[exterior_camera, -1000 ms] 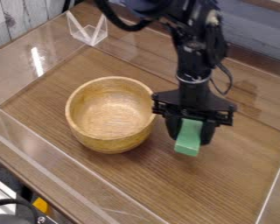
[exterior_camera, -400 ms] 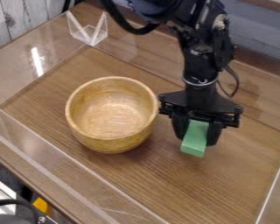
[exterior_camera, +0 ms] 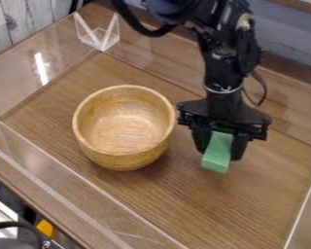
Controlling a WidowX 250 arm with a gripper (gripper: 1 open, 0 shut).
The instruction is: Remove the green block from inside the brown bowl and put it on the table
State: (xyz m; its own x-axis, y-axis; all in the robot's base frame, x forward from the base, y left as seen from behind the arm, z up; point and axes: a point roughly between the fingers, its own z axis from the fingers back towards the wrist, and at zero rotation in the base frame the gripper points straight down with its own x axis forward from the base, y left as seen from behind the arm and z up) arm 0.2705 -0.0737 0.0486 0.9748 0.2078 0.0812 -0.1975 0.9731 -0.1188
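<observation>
Since a second ago the end effector [exterior_camera: 222,136] has slid slightly right, pinching the green block [exterior_camera: 220,153], which is held above the surface [exterior_camera: 132,195] just beside the brown bowl [exterior_camera: 123,125] (empty). Clear acrylic walls [exterior_camera: 97,36] ring the edges, nothing obstructing.

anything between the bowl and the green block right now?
Nothing. In the camera view, only a bare strip of table separates the brown bowl from the green block, which the gripper holds just right of the bowl.
</observation>
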